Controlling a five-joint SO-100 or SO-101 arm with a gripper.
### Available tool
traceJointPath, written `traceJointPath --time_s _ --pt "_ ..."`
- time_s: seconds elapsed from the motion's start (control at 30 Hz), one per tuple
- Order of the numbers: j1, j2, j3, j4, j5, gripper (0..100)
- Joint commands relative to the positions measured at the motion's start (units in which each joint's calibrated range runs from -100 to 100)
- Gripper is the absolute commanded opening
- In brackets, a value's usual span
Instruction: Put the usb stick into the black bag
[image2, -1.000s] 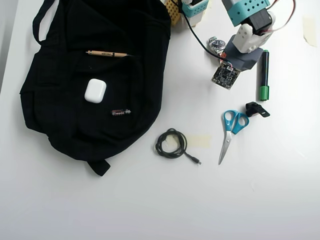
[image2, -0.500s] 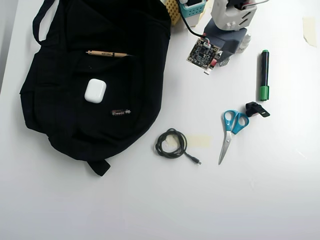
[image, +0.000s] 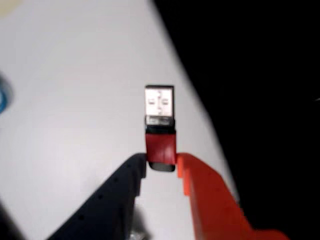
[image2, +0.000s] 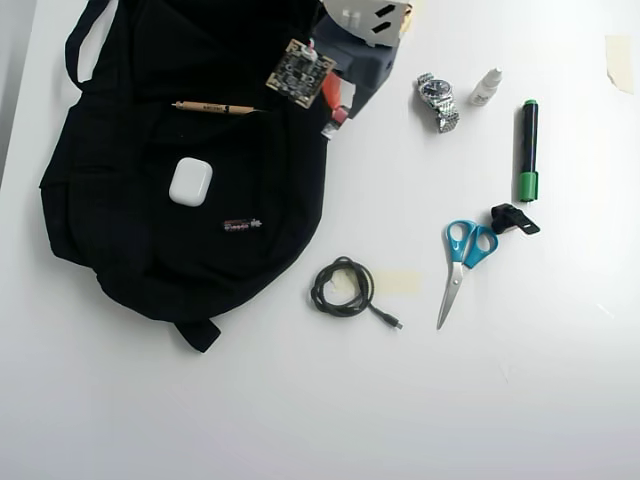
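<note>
In the wrist view my gripper (image: 161, 167) is shut on the usb stick (image: 160, 127), a red body with its silver metal plug pointing away from me. One finger is black (image: 125, 185), the other orange (image: 205, 192). The stick hangs above white table, with the black bag (image: 260, 100) filling the right side. In the overhead view the gripper (image2: 336, 112) holds the stick (image2: 333, 124) at the right edge of the black bag (image2: 150, 230), near the top of the picture.
On the bag lie a pencil (image2: 213, 107), a white earbud case (image2: 190, 182) and a small battery (image2: 242, 225). On the table are a coiled black cable (image2: 343, 288), blue scissors (image2: 462, 262), a green marker (image2: 527, 150), a wristwatch (image2: 438, 100), a small white bottle (image2: 487, 87) and a black clip (image2: 513, 219).
</note>
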Motion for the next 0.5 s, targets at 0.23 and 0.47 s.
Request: traceJointPath --time_s 0.23,0.47 --pt "22.51 -0.88 -2.11 -6.66 2.39 2" --pt "36.50 -0.79 -0.67 -10.54 1.81 2"
